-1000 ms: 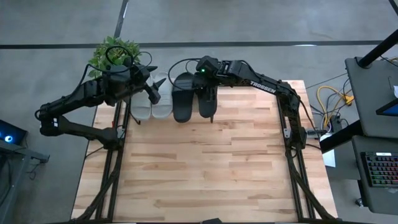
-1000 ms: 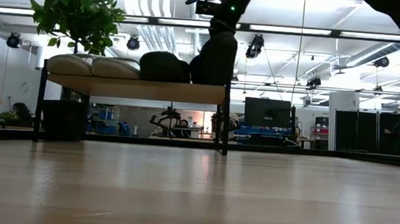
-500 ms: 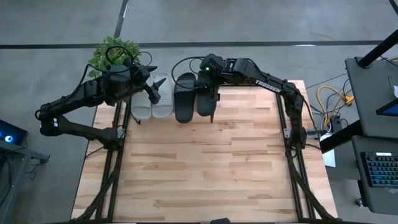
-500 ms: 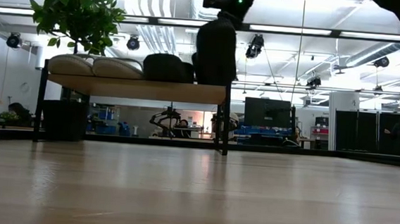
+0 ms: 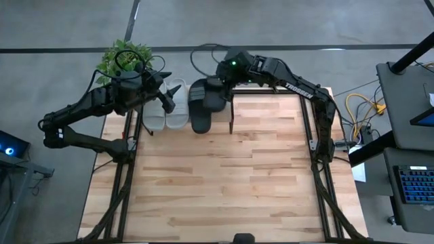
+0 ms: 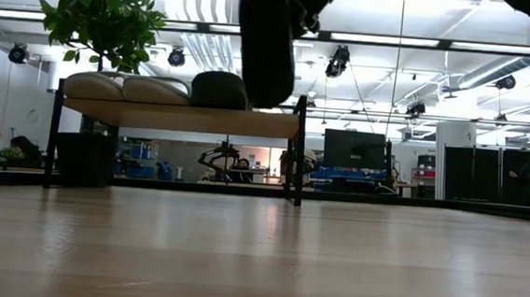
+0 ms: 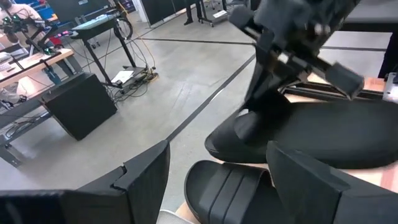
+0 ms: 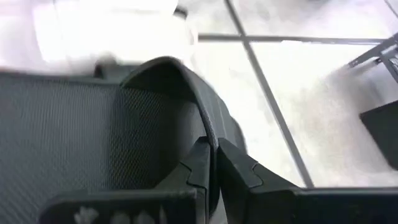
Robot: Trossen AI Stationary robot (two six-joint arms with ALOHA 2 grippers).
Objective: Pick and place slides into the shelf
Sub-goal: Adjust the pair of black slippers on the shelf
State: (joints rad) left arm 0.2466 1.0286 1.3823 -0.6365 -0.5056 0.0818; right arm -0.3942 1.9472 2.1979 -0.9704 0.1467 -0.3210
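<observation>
Low view: beyond the bare table (image 6: 257,260), the shelf (image 6: 178,117) carries two light grey slides (image 6: 124,88) and one black slide (image 6: 219,89). Above it, the right gripper (image 5: 222,82) is clenched on the strap of the second black slide (image 6: 266,44), lifted and tilted. Left gripper (image 5: 163,91) waits released beside the grey pair.

Lifted higher off the shelf (image 6: 178,116) and swung toward the plant side: the black slide (image 6: 266,44) pinched in the right gripper (image 5: 222,83), earlier standing at the shelf's end, now hanging clear above the other black slide (image 6: 219,89) and overlapping it from above.
</observation>
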